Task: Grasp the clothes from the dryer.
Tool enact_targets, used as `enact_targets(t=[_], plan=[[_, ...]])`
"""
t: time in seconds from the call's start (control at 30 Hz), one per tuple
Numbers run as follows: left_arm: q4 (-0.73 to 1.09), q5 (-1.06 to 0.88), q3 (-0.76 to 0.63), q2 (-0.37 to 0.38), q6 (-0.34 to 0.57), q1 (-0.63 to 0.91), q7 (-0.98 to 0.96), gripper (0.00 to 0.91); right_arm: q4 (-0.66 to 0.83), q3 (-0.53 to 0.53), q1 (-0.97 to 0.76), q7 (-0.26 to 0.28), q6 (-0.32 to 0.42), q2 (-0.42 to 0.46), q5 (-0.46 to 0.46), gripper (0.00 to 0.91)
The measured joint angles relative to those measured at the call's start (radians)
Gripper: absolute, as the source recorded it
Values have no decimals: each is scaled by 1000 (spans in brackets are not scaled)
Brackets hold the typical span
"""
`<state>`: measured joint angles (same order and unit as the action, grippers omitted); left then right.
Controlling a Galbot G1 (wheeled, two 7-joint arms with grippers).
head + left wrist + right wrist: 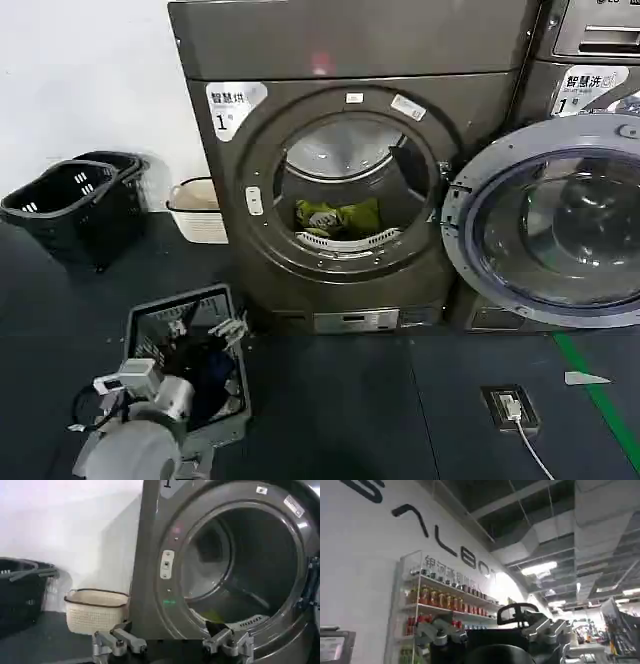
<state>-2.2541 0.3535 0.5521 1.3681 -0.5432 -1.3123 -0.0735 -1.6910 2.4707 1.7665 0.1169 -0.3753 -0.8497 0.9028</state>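
The dryer (350, 60) marked "1" stands ahead of me, its silver-rimmed glass door (470, 250) swung open to the right. The lime yellow-green clothes (338, 217) lie at the bottom front of the drum; a small patch of the clothes (216, 616) shows behind the porthole's lower lip in the left wrist view. My left gripper (225, 328) hangs low at the left, short of the dryer (150, 580) and above a grey crate. The left gripper (172, 643) is open, with nothing between its fingers (120, 641). My right gripper (490, 632) points up at the room, open and holding nothing.
A grey crate (232, 300) holding dark fabric sits on the floor under my left arm. Two black baskets (75, 205) and a white woven basket (197, 215) stand left of the dryer. A second machine (590, 60) is on the right. A floor socket (512, 408) lies nearby.
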Motion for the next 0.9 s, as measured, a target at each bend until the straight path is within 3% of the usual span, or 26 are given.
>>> enact_targets(t=[0.9], plan=[[-12, 9, 8, 30, 2, -2, 15, 907, -6, -13, -20, 13, 37, -9, 34, 907]])
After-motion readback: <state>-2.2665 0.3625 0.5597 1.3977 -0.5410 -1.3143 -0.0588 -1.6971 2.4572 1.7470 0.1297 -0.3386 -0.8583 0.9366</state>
